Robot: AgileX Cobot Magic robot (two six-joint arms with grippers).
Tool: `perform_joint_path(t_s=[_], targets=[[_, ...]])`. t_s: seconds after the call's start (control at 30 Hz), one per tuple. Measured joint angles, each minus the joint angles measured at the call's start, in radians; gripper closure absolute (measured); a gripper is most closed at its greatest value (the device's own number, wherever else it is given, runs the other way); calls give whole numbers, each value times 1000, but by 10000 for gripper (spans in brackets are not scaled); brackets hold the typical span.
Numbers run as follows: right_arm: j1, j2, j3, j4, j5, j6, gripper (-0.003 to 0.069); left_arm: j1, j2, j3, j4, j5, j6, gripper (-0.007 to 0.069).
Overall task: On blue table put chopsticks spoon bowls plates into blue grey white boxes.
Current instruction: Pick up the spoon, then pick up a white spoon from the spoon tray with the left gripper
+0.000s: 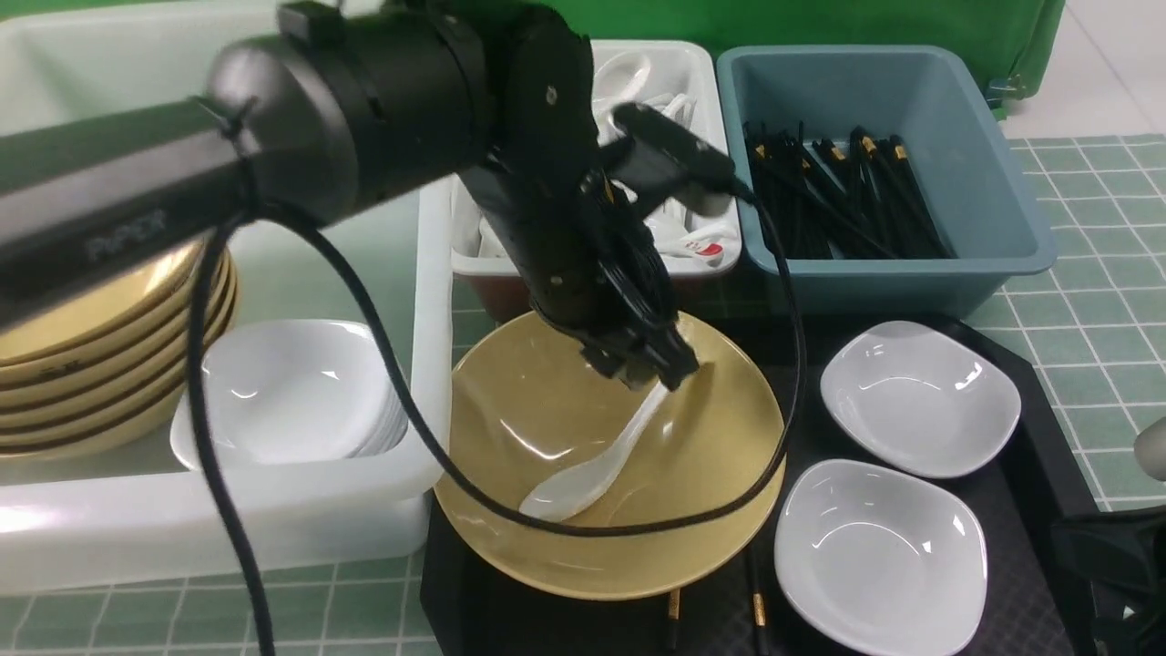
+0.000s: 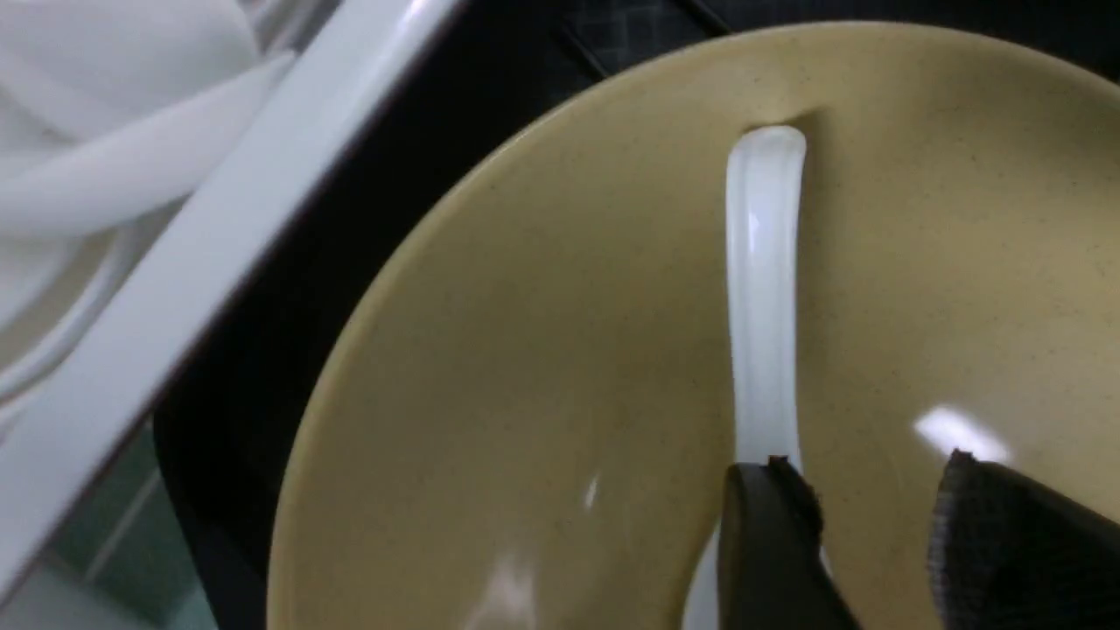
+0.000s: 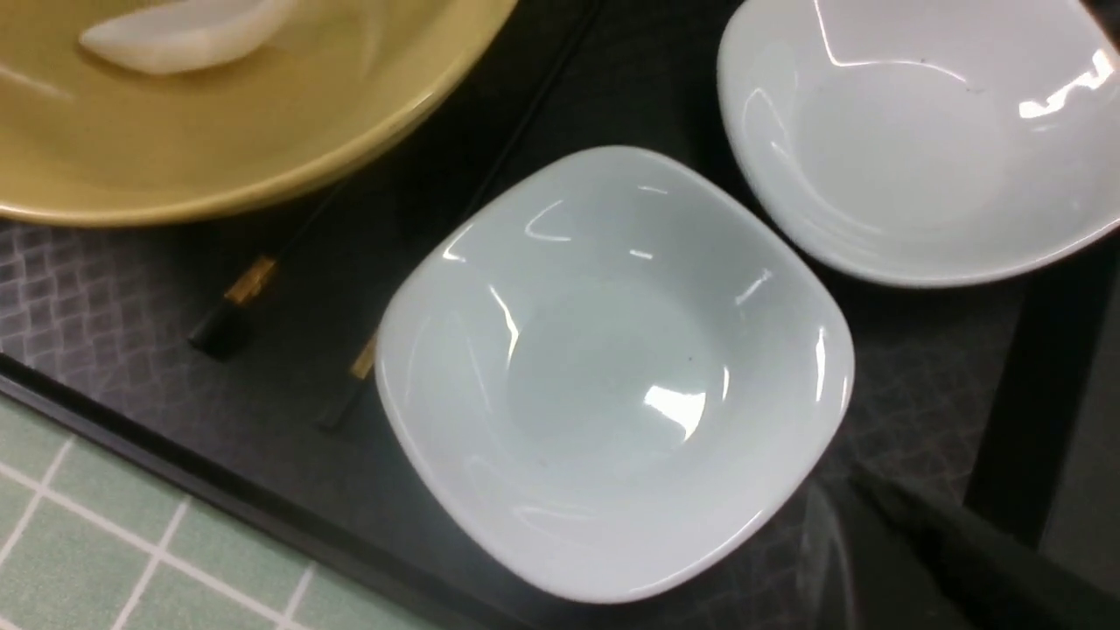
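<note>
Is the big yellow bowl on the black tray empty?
Not empty: a white spoon lies inside the bowl, handle by the left gripper.

Glossy white spoon (image 1: pixel 592 469) and tan bowl (image 1: pixel 519 401); matt, textured black tray (image 1: pixel 1029 528).

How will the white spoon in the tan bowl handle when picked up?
The spoon looks glossy and glazed, so probably slippery in a grip. It seems rigid ceramic, likely brittle if dropped. Held by its handle end, the deeper scoop may swing down toward the tan bowl.
</note>
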Motion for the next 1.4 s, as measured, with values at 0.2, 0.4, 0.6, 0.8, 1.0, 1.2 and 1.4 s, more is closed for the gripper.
perform_joint_path(t_s=[0.2, 0.4, 0.6, 0.8, 1.0, 1.2, 1.4], targets=[[0, 0, 0, 28, -5, 1, 610, 0, 107, 1, -14, -27, 42, 218], [0, 0, 0, 28, -5, 1, 610, 0, 160, 2, -24, -35, 60, 408], [0, 0, 0, 28, -5, 1, 610, 0, 118, -15, -32, -21, 61, 543], [0, 0, 0, 28, -5, 1, 610, 0, 32, -137, 0, -39, 63, 543], [0, 0, 0, 29, -7, 1, 610, 8, 36, -219, 179, -510, 30, 543], [0, 0, 0, 29, -8, 1, 610, 63, 168, -218, 267, -662, 9, 456], [0, 0, 0, 29, -9, 1, 610, 78, 158, -275, 183, -303, -244, 313]])
